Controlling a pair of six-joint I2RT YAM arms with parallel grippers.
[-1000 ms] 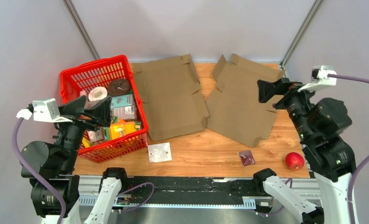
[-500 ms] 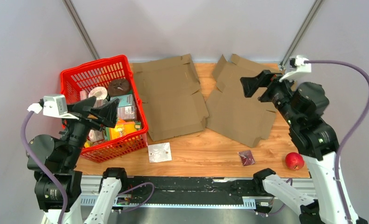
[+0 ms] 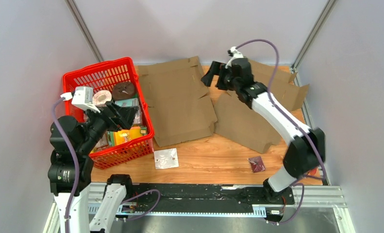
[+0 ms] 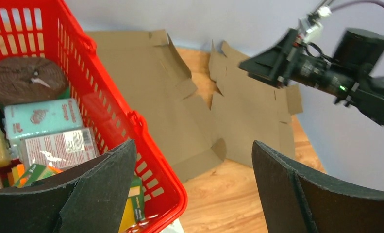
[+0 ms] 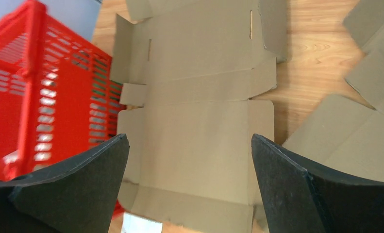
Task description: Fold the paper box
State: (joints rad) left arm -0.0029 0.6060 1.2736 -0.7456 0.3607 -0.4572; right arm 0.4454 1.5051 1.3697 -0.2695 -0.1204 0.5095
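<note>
1. Right end effector [image 3: 210, 77]: wide open, empty, poised over the flat paper box [image 3: 177, 104] by the far edge of the bench [image 3: 219, 155].
2. Left end effector [image 3: 124, 116]: open, empty.
3. Approach squarely; pinch one edge, fold along the scored crease.

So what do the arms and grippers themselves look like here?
The left arm and right arm have white links and black joints. A purple cable runs to a small white camera on each wrist. The left gripper and right gripper have broad matte-black wedge fingers.
</note>
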